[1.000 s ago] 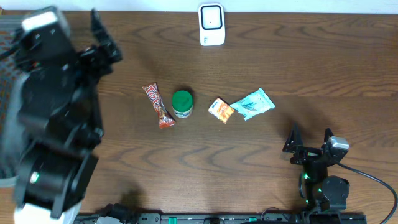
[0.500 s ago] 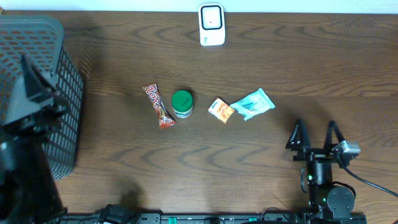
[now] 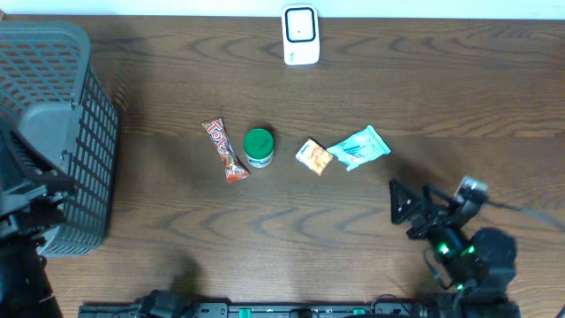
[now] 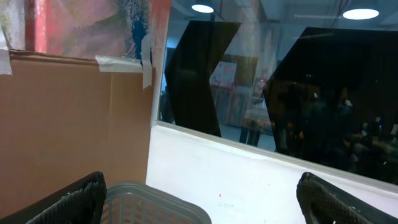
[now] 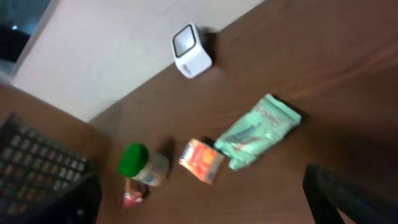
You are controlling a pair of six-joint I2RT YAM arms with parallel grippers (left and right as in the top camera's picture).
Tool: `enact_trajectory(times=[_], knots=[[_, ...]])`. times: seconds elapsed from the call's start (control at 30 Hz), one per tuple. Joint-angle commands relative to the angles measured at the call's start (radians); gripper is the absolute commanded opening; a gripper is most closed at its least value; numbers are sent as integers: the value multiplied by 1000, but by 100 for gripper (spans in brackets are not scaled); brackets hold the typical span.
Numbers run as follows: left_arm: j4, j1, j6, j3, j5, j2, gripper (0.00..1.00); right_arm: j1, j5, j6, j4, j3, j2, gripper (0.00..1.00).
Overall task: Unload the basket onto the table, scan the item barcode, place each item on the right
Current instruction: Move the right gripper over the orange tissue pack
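My bench: a mock checkout station in an indoor test lab.

I work at a dark wood-grain table [image 3: 353,247] with a white barcode scanner [image 3: 300,35] at its far edge and a grey mesh basket [image 3: 79,115] on my left. Behind it, taped brown cardboard [image 4: 68,124] stands beside a white partition [image 4: 249,180], with dark glass panes [image 4: 323,93] and round ceiling lights [image 4: 202,8] above.
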Motion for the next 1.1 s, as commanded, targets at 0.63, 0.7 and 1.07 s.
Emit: enact_trajectory(times=[0.63,0.7,1.07], knots=[[121,228,-134,-183,-11,-258,98,367,-246,-50,-279,815,1122,99],[122,228,-153,-188,-11,-260,98,369,-218,53,-212,815,1168,99],[122,228,-172,-198,-8,-259,98,459,-38,341,-82,815,1400,1]])
